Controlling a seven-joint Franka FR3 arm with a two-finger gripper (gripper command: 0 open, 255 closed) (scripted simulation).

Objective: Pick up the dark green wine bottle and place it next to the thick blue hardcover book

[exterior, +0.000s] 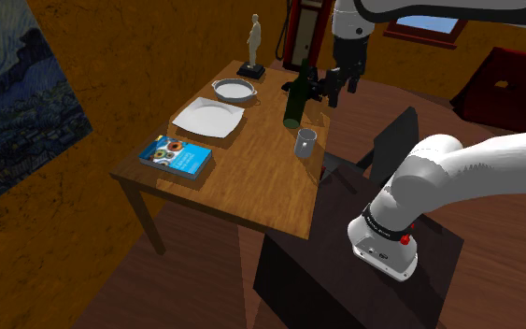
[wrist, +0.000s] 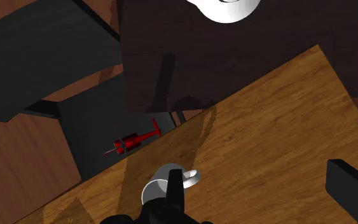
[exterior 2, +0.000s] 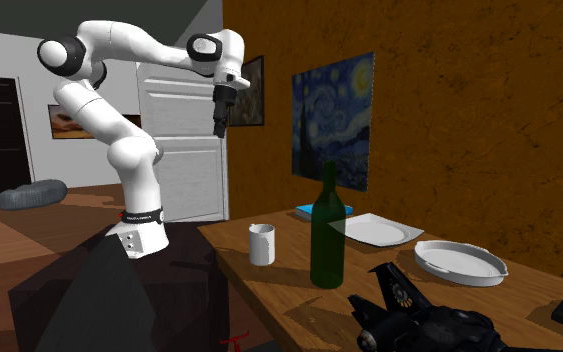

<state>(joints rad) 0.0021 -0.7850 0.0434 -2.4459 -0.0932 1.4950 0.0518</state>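
One tall, dark green wine bottle (exterior: 295,98) is seen standing upright on the brown wooden table (exterior: 251,192), just right of centre in the upper half of the shoulder view and at the middle of the second exterior view (exterior 2: 329,235). It is touched by nothing. The all-black two-finger gripper (exterior: 351,82) is found to the bottle's right in the shoulder view, and in the upper left of the second exterior view (exterior 2: 219,130) it is shown well above the tabletop. Its fingers are spread wide open with nothing between them, as is seen in the wrist view (wrist: 174,183), where a pale handled mug (wrist: 153,192) lies beneath them. The flat blue book with a patterned cover (exterior: 177,155) is laid at the table's lower left corner in the shoulder view, well apart from the bottle. A white square plate (exterior: 209,117) is set just above the book in that view, left of the bottle. A black toy aircraft (exterior 2: 409,310) is set near the bottle in the lower right of the second exterior view
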